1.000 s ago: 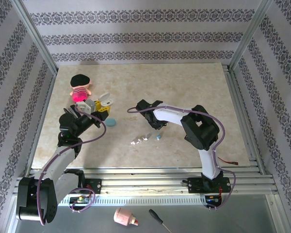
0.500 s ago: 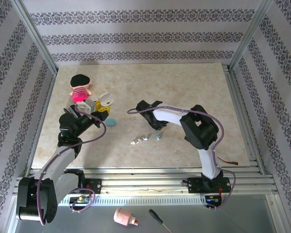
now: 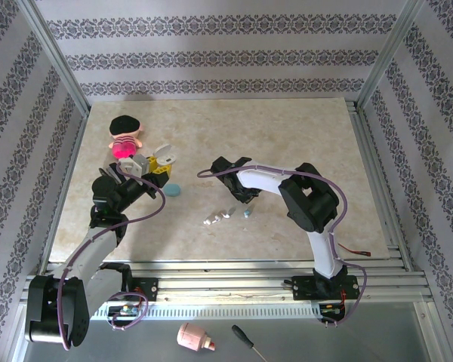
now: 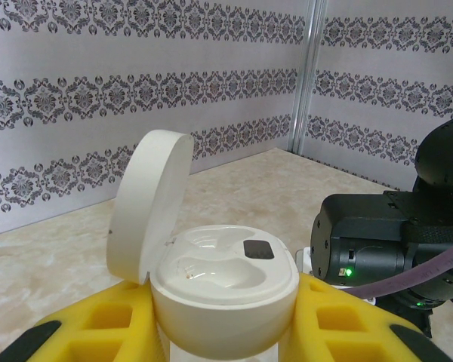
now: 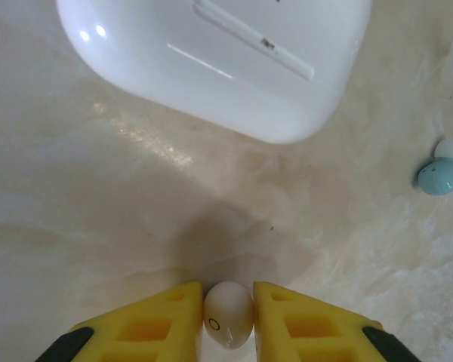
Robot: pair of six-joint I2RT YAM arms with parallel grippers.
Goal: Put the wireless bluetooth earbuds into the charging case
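My left gripper [image 4: 223, 335] is shut on a white charging case [image 4: 225, 290], which sits upright between the yellow fingers [image 4: 75, 332]. Its lid [image 4: 147, 204] is flipped open and both wells look empty. In the top view the case [image 3: 164, 156] is held at the table's left. My right gripper [image 5: 228, 317] is down at the tabletop, shut on a small white earbud [image 5: 228, 311]. In the top view the right gripper [image 3: 241, 194] is near the table's middle. A pale teal earbud [image 5: 441, 177] lies off to the right, with loose earbuds [image 3: 211, 220] nearby.
A closed white case [image 5: 211, 60] lies on the table just ahead of the right fingers. A teal case [image 3: 172, 189] sits near the left gripper, a doll [image 3: 124, 136] behind it. The right arm's black wrist [image 4: 370, 241] is off to the right of the held case.
The right arm's wrist has edged slightly to the left over the table. The left arm and the open case have stayed still.
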